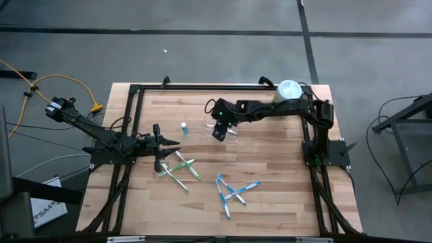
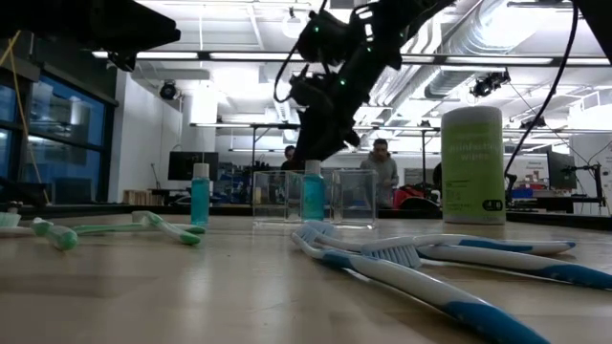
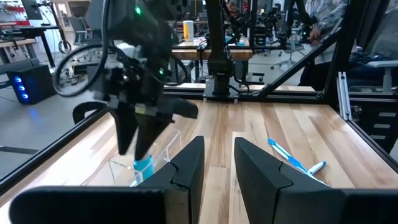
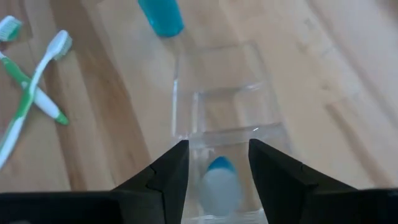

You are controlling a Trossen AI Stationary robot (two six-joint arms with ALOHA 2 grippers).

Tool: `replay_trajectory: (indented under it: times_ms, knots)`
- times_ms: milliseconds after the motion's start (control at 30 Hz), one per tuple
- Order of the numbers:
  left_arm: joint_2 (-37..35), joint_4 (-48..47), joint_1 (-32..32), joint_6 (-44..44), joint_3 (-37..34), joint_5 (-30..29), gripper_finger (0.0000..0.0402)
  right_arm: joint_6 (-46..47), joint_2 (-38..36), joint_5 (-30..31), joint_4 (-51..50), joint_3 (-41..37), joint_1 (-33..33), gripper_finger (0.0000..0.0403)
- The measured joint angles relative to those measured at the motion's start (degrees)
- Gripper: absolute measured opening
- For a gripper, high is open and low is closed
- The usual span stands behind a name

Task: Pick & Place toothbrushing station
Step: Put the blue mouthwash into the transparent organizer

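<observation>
A clear plastic cup stands on its base mid-table. Inside it is a teal white-capped tube, upright in the low view. My right gripper hangs open just above the cup, slanting down, a finger on either side of the tube without touching it. A second tube stands on the wood to the cup's left. Green-white toothbrushes and blue-white ones lie loose nearer the front. My left gripper waits level at the table's left, fingers apart, holding nothing.
A tall pale green canister stands at the far right, behind my right arm. Black frame rails border the table. Bare wood lies between the cup and the toothbrushes. People show in the room beyond.
</observation>
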Motion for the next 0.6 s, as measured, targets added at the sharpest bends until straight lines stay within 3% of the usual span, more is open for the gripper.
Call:
replay_trajectory:
  times_ms: [333,600]
  knots:
    - [0.0,-4.2,0.7,0.0,0.0,0.1,0.0085,-3.5,0.0,8.5,-8.6,8.2,0.0,0.0159]
    - [0.0,-12.6,6.3,-1.2,0.0,0.1,0.0085,3.2,-4.6,11.4,-20.6,8.4,0.9,0.0152]
